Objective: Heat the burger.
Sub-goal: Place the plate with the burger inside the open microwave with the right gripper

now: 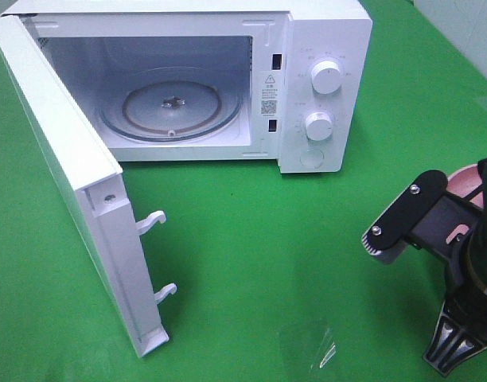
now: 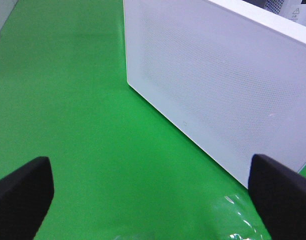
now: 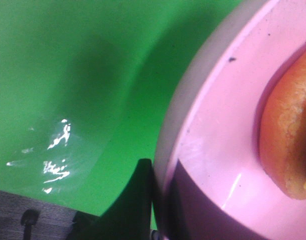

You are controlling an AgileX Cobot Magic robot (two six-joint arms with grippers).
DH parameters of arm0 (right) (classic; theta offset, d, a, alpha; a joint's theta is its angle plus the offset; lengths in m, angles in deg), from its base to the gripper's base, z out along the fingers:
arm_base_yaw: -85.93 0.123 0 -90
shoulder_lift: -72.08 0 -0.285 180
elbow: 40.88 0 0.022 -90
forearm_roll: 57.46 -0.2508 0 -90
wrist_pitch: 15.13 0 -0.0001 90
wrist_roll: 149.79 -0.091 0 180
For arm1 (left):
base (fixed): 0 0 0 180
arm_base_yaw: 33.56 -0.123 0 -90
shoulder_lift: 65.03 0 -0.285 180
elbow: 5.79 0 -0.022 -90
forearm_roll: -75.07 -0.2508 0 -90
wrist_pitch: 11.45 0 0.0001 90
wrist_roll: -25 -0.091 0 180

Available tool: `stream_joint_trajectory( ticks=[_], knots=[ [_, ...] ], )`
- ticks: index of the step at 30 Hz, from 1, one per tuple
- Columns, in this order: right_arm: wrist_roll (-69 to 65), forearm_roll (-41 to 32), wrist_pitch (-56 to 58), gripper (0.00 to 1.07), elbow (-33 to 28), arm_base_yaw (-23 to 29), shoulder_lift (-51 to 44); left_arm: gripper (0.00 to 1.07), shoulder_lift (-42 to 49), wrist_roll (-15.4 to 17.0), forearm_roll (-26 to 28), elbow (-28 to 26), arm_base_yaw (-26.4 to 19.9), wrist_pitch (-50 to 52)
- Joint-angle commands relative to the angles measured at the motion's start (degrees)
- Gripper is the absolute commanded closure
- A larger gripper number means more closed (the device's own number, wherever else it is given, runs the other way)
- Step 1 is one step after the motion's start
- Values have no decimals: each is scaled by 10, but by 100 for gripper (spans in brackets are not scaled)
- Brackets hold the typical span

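The left gripper hangs over the green table. Its two black fingers stand far apart, wide open, with nothing between them. Just past them is the white door of the microwave. The door swings out all the way to the left. Inside the microwave sits a round glass tray with nothing on it. Two white knobs are on the front, one above the other.

In front of the microwave, a bit of clear plastic lies flat on the table.

On the right, well apart from the microwave, the right gripper is closed tight on the rim of a pink plate. One dark finger is on the outside of the rim and the other presses on the inside. The burger lies on the plate, near the jaws but not between them and not touching them. Only its brown bun edge shows in the right wrist view.
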Motion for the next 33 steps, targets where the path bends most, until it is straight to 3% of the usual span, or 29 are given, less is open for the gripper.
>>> stream_joint_trajectory(
  ticks=[1, 7, 13, 33],
  knots=[
    [-10, 32, 32, 107, -2, 11, -5, 9, 11, 3, 2, 1, 4, 0],
    [-9, 44, 45, 107, -2, 106, -8, 9, 11, 3, 2, 1, 4, 0],
    [-2, 62, 44, 107, -2, 156, -8, 9, 11, 3, 2, 1, 4, 0],
    [10, 143, -18, 106, -2, 159, -8, 9, 11, 3, 2, 1, 4, 0]
  ],
)
